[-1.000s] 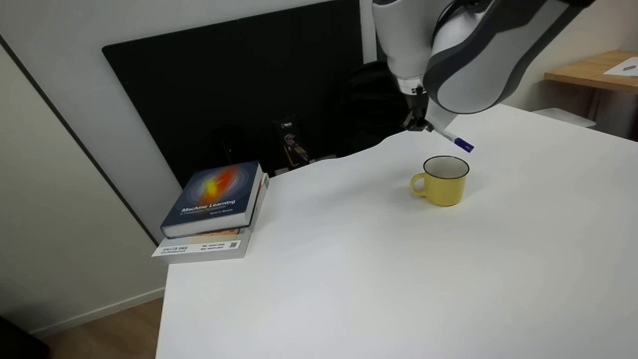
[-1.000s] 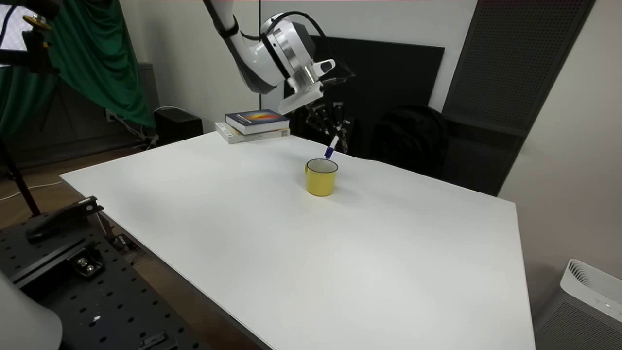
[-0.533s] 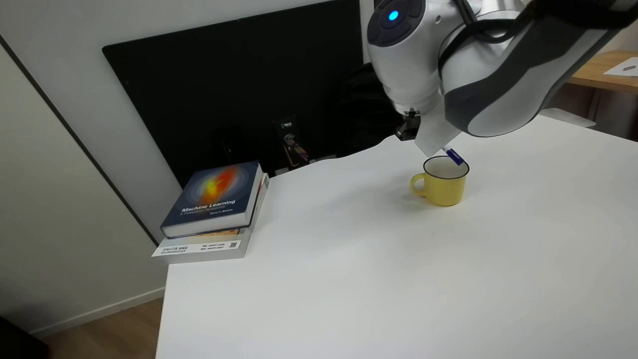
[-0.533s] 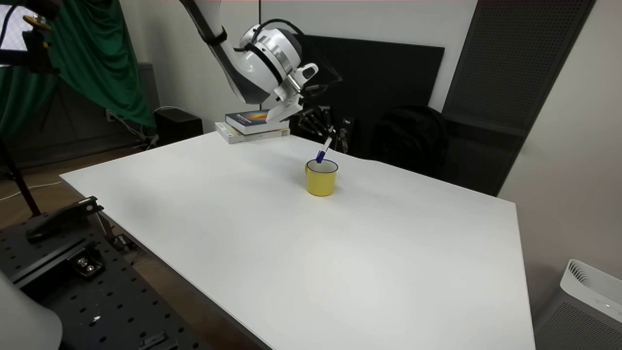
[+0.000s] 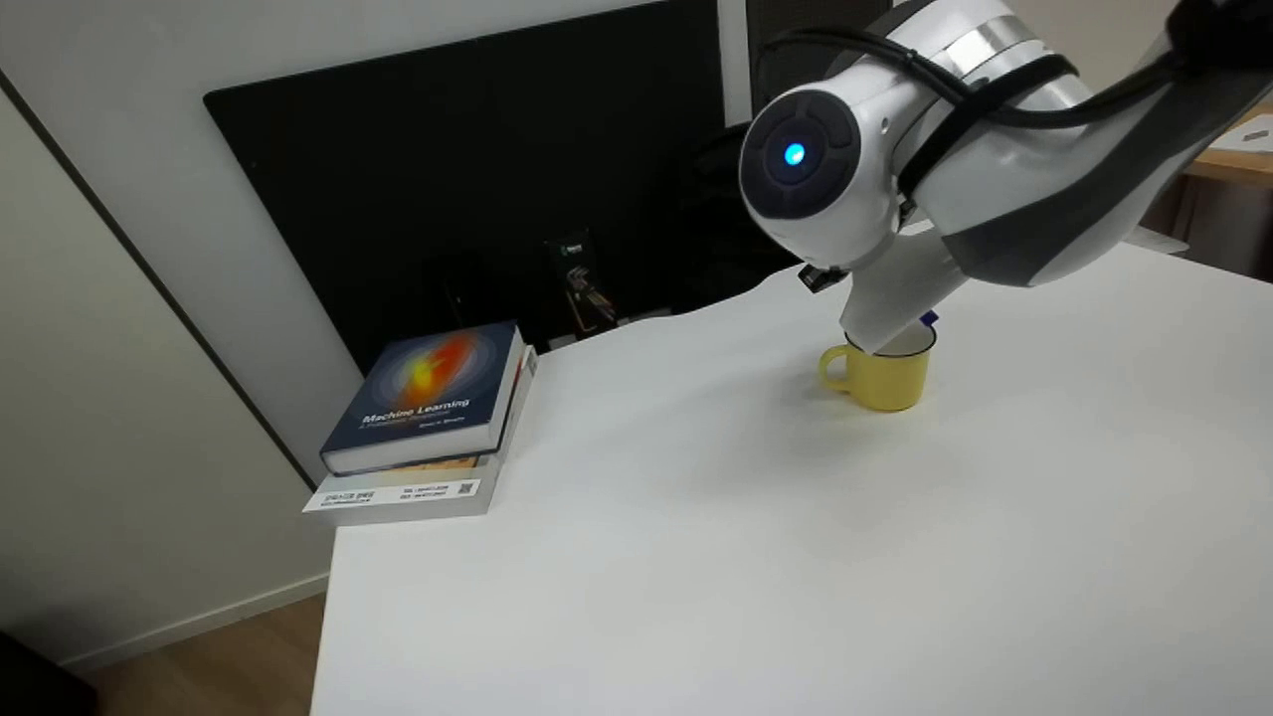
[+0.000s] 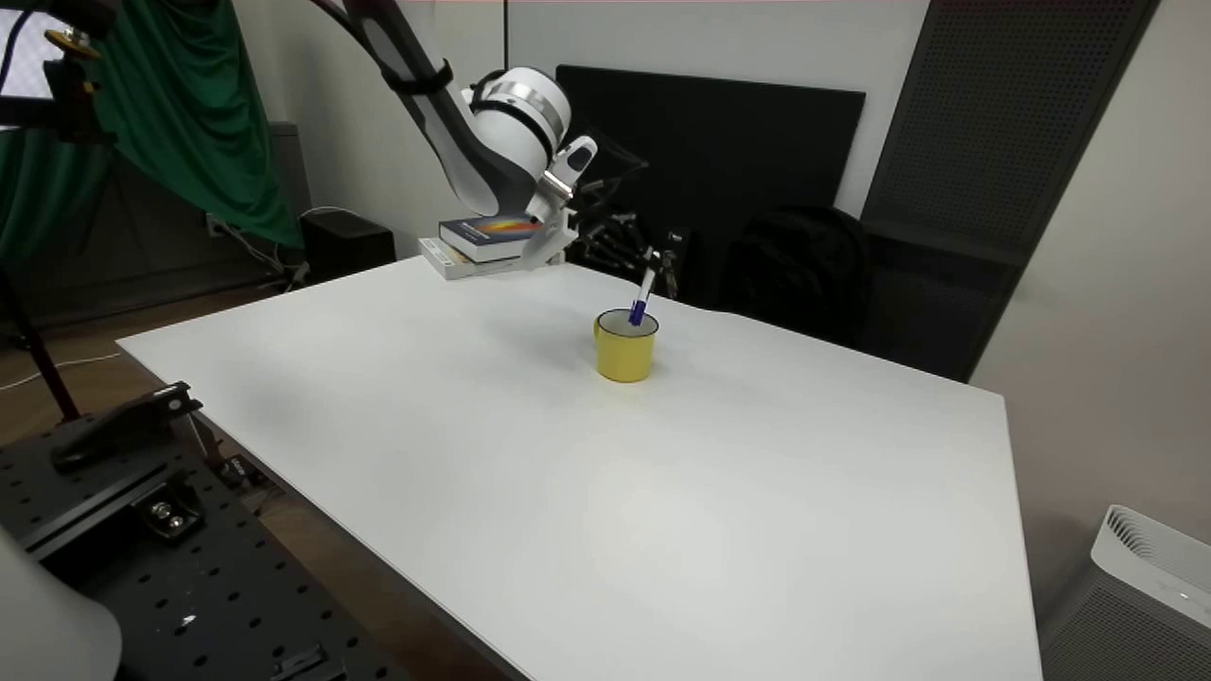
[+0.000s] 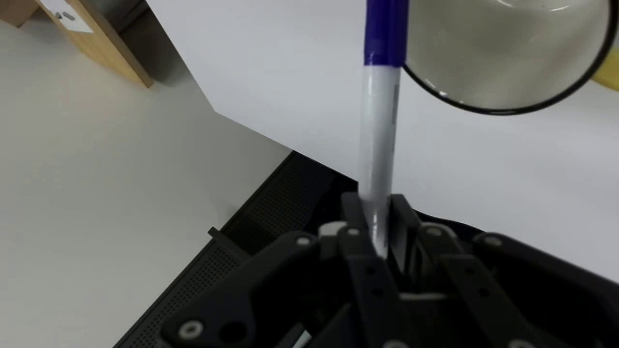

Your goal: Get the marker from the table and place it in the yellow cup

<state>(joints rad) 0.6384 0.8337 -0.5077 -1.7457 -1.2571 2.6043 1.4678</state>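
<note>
- The pincer (image 7: 375,208) gripped the marker (image 7: 379,125) by its white end.
- In an exterior view the marker slanted down leftward from there — purple cap (image 6: 638,312) lowest, crossing the cup (image 6: 624,359)'s mouth.
- In the wrist view it overlapped the cup's left edge — probably wanting centring before release.

In an exterior view the arm (image 6: 511,142) pokes in from the top edge, left of center, and its gripper (image 6: 651,259) (super dark, tbh) has a tilted marker (image 6: 644,291), blue end down, overlapping the mouth of the yellow cup (image 6: 624,357) near mid-frame. Can't tell if it dips inside. 2 stacked books (image 6: 487,248) sit on the white table (image 6: 662,492), upper left of center.
</note>
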